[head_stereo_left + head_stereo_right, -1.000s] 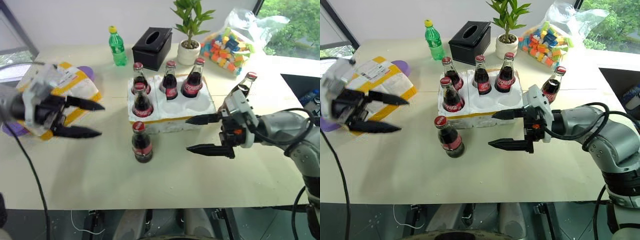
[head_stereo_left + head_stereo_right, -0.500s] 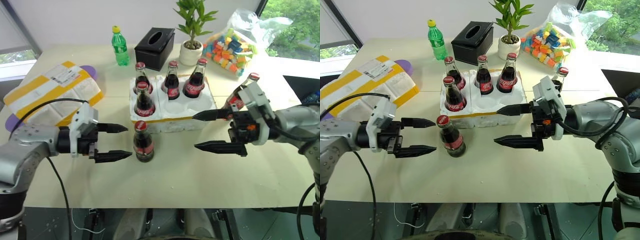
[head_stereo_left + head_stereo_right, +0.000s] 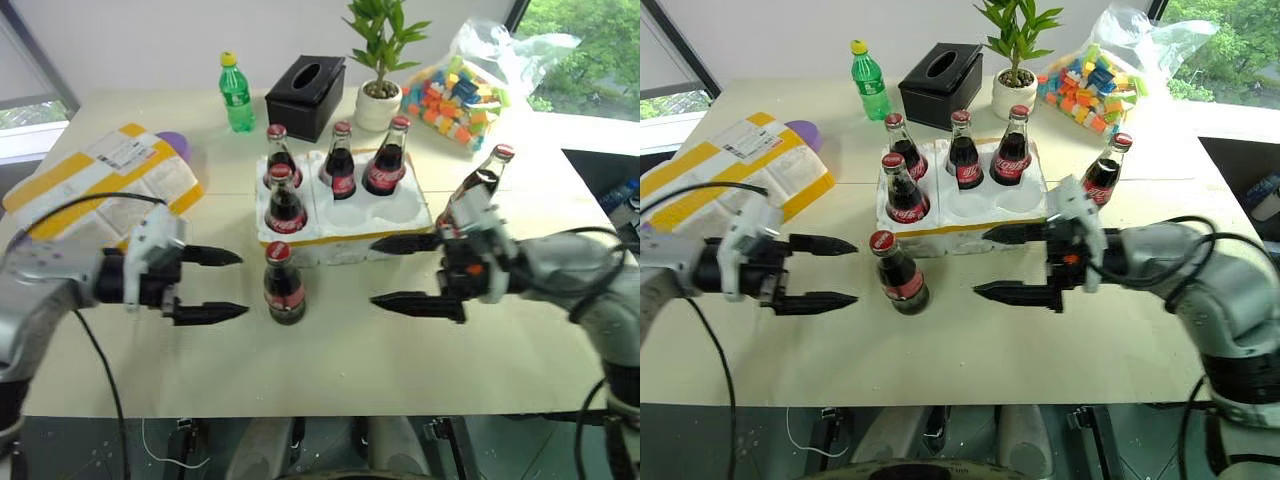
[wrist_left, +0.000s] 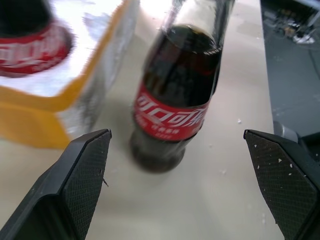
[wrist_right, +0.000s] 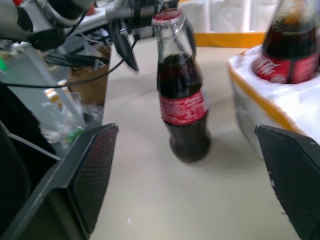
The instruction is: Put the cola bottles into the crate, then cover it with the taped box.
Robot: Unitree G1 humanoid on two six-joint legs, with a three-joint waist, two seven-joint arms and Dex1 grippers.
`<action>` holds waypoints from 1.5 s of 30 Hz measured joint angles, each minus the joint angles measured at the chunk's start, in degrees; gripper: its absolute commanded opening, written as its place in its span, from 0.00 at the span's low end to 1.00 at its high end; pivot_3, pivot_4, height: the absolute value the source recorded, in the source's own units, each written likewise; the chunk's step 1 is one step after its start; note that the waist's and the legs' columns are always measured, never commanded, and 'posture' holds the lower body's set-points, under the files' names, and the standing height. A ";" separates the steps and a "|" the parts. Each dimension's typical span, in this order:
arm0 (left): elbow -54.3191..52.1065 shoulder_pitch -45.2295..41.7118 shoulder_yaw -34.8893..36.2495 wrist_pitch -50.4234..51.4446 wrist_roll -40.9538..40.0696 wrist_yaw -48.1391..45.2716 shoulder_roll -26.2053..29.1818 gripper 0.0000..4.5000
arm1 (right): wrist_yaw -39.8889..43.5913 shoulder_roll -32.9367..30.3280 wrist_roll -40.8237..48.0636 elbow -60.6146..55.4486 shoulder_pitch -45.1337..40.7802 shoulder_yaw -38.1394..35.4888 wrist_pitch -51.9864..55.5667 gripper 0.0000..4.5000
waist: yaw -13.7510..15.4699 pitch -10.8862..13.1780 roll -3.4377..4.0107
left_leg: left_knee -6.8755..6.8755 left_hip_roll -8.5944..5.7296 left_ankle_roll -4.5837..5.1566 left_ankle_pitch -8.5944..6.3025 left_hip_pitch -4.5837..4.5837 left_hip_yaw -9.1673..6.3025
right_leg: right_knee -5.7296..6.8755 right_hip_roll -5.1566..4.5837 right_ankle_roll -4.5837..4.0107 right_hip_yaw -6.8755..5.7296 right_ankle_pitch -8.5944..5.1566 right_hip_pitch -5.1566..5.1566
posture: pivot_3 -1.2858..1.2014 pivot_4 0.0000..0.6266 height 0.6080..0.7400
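The white foam crate (image 3: 408, 214) with a yellow tape band holds several cola bottles (image 3: 341, 161). One cola bottle (image 3: 284, 285) stands loose on the table in front of the crate. Another (image 3: 482, 180) stands at the crate's right end, behind my right arm. My left gripper (image 3: 243, 285) is open, level, just left of the loose bottle, which the left wrist view frames between its fingers (image 4: 80, 175). My right gripper (image 3: 372, 271) is open to the bottle's right, facing it, nothing held. The taped box (image 3: 100, 185) lies at the far left.
At the back of the table stand a green plastic bottle (image 3: 236, 93), a black tissue box (image 3: 305, 95), a potted plant (image 3: 380, 60) and a bag of coloured blocks (image 3: 460, 85). The table's front edge (image 3: 320, 412) runs well below both grippers.
My left gripper has come down from over the taped box and moved right, to beside the loose bottle. The right gripper has stayed open in about the same place.
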 measured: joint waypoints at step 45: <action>9.69 -7.50 -1.41 -3.52 0.04 -8.58 7.18 1.00 | -0.63 18.28 -4.35 7.95 -9.11 5.67 7.03 0.62 | -1.14 0.04 0.04 | -0.09 -0.01 -0.11 0.05 0.02 -0.02 | 0.06 0.18 0.00 -0.03 0.02 -0.07 | 0.52 0.24 0.94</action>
